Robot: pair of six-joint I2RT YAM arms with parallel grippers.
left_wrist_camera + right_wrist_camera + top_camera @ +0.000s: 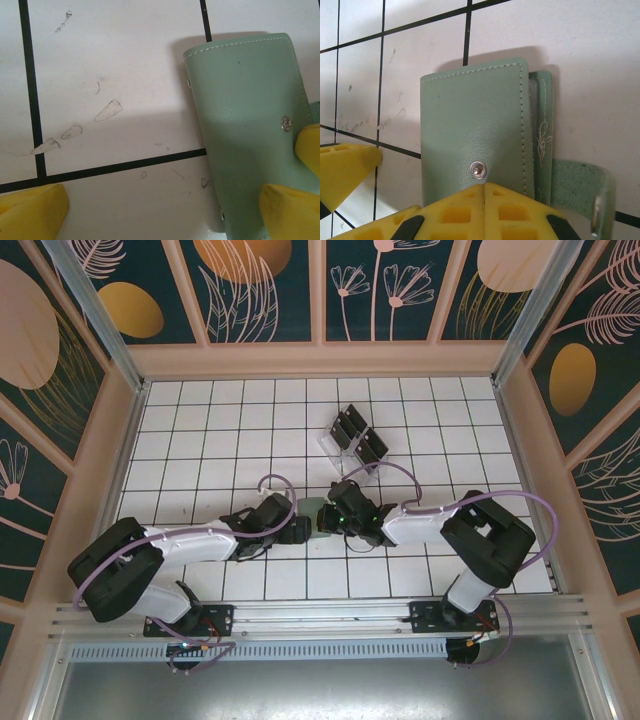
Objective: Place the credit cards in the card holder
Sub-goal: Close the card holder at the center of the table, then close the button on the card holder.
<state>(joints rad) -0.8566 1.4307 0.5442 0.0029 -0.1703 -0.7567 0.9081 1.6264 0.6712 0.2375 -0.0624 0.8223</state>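
Observation:
The card holder [312, 512] is a grey-green stitched sleeve lying flat between the two grippers. My right gripper [485, 189] is shut, and its joined yellow tips rest on the card holder [470, 120] just below a metal snap [478, 169]. My left gripper [160, 215] is open, and its right finger [287, 210] lies over the near corner of the card holder [245, 110]. Its left finger [30, 210] is over bare tile. Several black credit cards [372, 445] stand in a clear rack farther back.
The clear slotted rack [335, 443] stands about two tiles behind the grippers. The holder's strap [575, 182] with a metal fitting lies loose to its right. The left arm's finger [342, 170] shows at the right wrist view's left edge. Raised walls [120, 440] ring the tiled floor.

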